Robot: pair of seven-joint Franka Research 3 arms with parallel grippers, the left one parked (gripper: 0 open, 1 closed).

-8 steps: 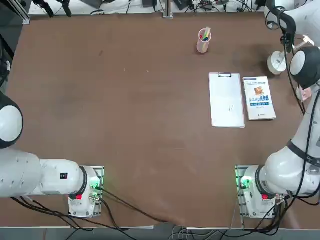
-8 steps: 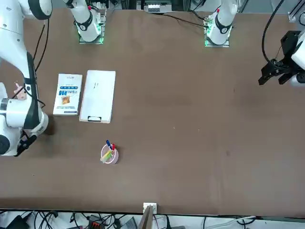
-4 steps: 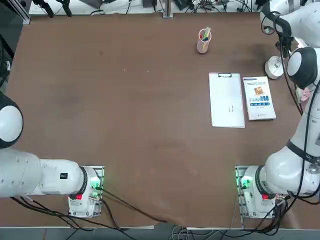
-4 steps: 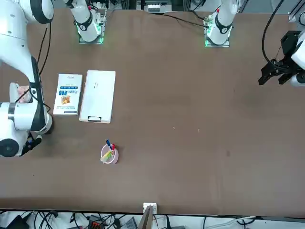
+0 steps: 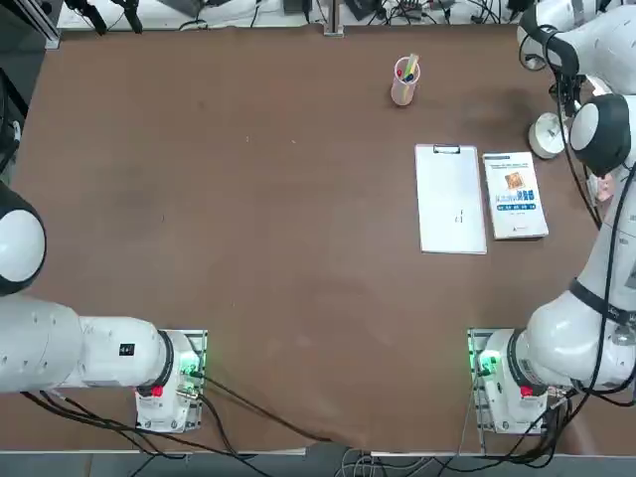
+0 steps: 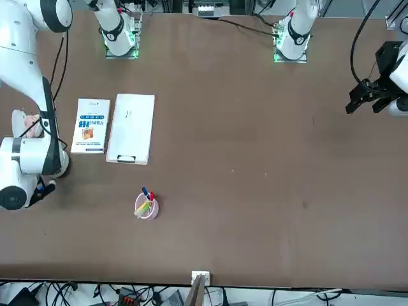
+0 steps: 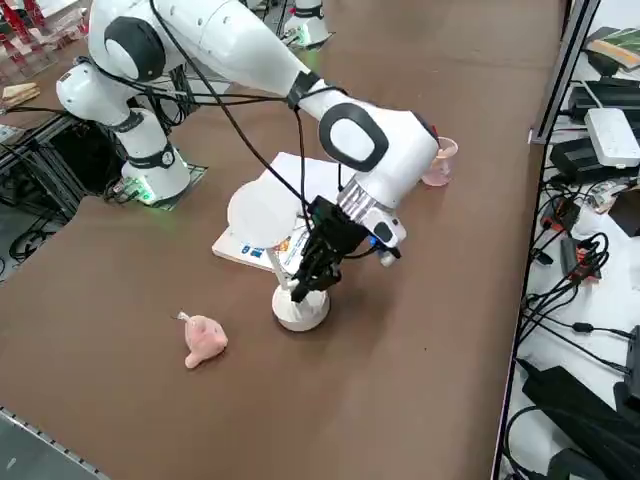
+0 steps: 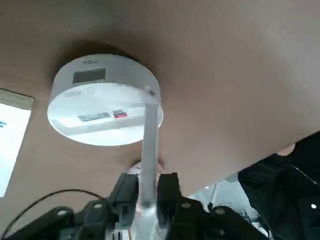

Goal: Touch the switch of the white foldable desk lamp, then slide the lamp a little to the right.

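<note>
Brown tabletop (image 7: 420, 330) carrying white foldable desk lamp (image 7: 300, 306) at right edge, just beside white book (image 5: 515, 195). Right pincer (image 8: 148, 194) straddling lamp's thin arm, fingers (image 8: 167, 190) slightly apart, no firm clamp evident. Risk: tipping lamp if pushed high on arm. Pink plush toy (image 7: 204, 340) near base; clipboard (image 5: 450, 199) and pink pen cup (image 5: 404, 81) well apart.

Right gripper (image 7: 305, 281) hanging over the desk lamp (image 7: 300, 306), lamp's thin arm (image 8: 148, 150) passing between its fingers, booklet (image 7: 262, 250) and clipboard (image 5: 450, 199) lying just beyond it, plush toy (image 7: 204, 339) sitting nearer the camera, pen cup (image 7: 438, 162) standing far behind it.
</note>
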